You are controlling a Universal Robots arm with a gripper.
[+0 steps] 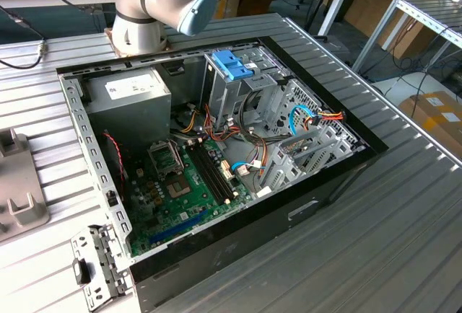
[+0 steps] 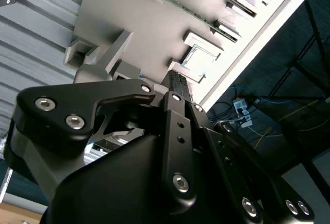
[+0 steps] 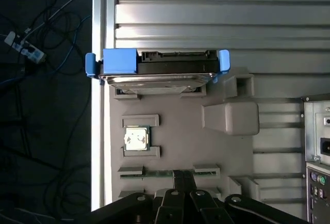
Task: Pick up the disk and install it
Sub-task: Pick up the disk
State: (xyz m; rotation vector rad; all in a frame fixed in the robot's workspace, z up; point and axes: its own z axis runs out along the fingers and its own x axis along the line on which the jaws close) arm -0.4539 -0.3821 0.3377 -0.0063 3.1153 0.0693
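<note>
Our tool (image 3: 183,176) is hovering closed and empty near the disk (image 3: 157,70), which we judge is standing edge-up in its holder (image 3: 175,115) for easy gripping.

In the exterior view the top edge is cutting off the robot arm (image 1: 155,3) above its lowest joints, the exterior view's left edge is slicing through the grey fixture tray (image 1: 20,183), and the bottom edge is clipping the loose metal bracket (image 1: 97,270). Bundled cables (image 1: 242,151) are covering part of the motherboard (image 1: 155,205). In the first wrist view the disk (image 3: 157,69) is standing edge-up, with one broad face showing at a slant; the gripper (image 3: 180,178) is covering the middle of the memory module (image 3: 149,172) and running off the picture, and an edge is cutting through the computer's rear panel (image 3: 317,154).
</note>
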